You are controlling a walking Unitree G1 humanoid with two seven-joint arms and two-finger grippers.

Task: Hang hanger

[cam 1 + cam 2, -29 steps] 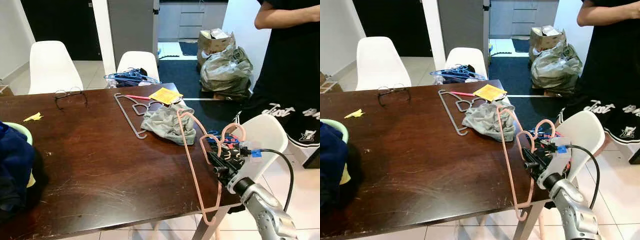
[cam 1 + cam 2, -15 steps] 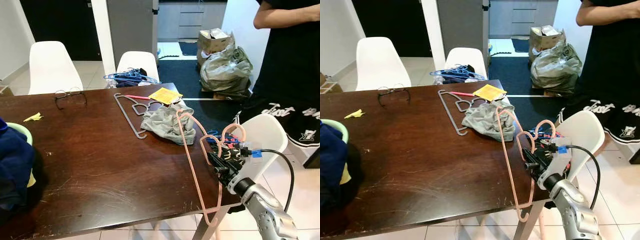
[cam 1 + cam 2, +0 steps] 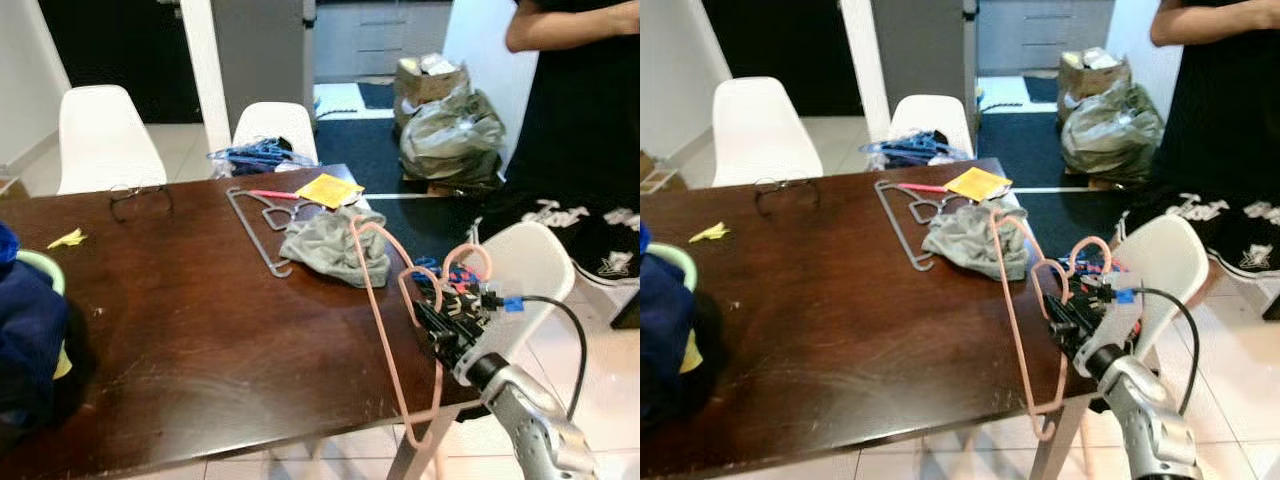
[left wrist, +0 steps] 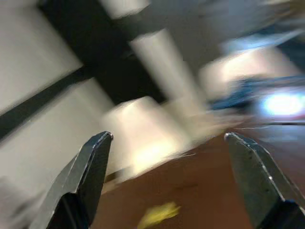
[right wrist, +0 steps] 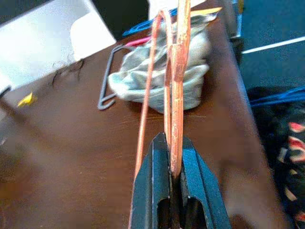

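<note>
Barely shifted, right end effector [image 3: 1068,325] stays clamped on pink hanger [image 3: 1015,300]; no legible writing.

Pink hanger [image 3: 385,320] stands tilted at the table's right edge.

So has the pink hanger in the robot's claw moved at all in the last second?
No. The pink hanger, pinched in the right gripper, keeps its place against the table edge and the grey cloth; the slight shift in the picture is the camera's.
</note>
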